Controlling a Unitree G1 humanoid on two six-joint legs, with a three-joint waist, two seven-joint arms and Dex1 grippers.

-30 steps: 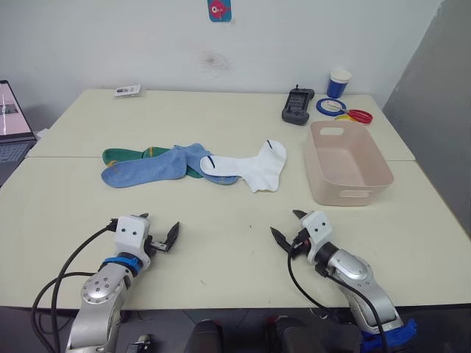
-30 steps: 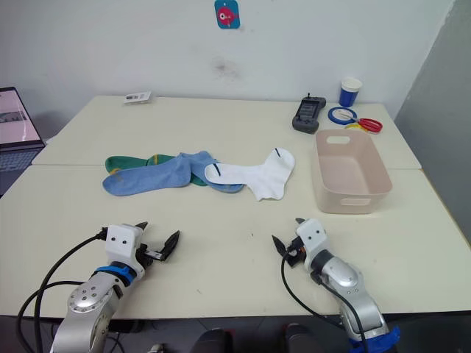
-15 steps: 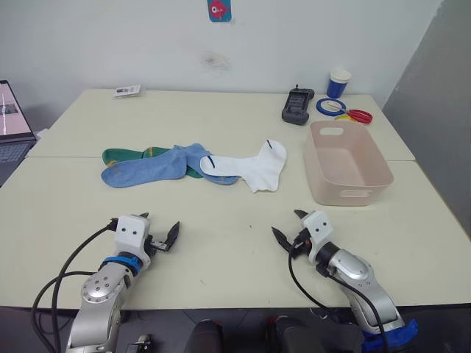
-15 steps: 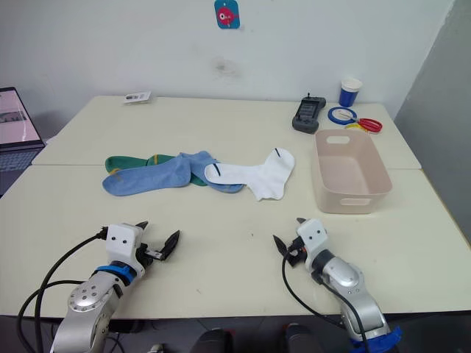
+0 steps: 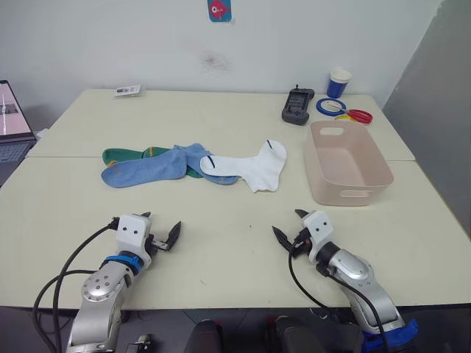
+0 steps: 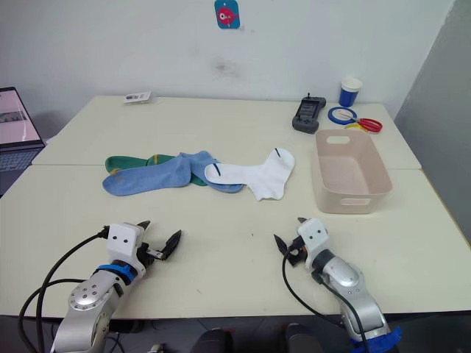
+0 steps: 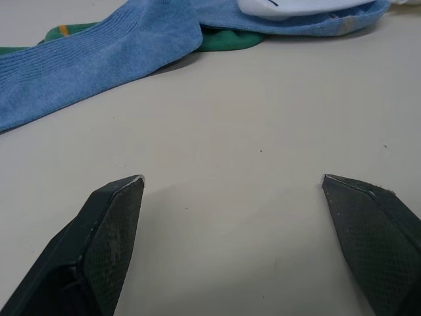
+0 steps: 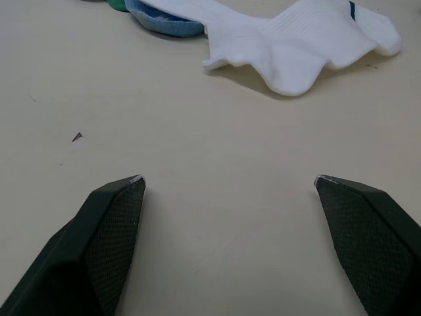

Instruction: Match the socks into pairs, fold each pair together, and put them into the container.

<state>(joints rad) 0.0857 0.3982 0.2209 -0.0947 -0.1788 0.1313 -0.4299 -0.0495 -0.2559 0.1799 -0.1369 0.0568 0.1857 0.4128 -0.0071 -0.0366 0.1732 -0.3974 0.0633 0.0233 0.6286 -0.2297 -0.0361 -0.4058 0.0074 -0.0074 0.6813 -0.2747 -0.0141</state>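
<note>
A loose heap of socks lies mid-table: white socks (image 5: 254, 167) with dark trim on the right, light blue socks (image 5: 147, 168) in the middle, dark green socks (image 5: 121, 155) with yellow marks peeking out at the left. The pale pink container (image 5: 346, 163) stands to the right of the heap, and nothing shows inside it. My left gripper (image 5: 160, 229) rests open near the table's front edge, well short of the blue socks (image 7: 85, 62). My right gripper (image 5: 288, 224) is open too, in front of the white socks (image 8: 296, 36), nothing between its fingers.
A black handheld device (image 5: 297, 106), a blue-and-white cup (image 5: 339, 82) and coloured rings (image 5: 346, 111) sit at the back right. A small card (image 5: 127, 90) lies at the back left. A laptop (image 5: 13, 118) stands off the left edge.
</note>
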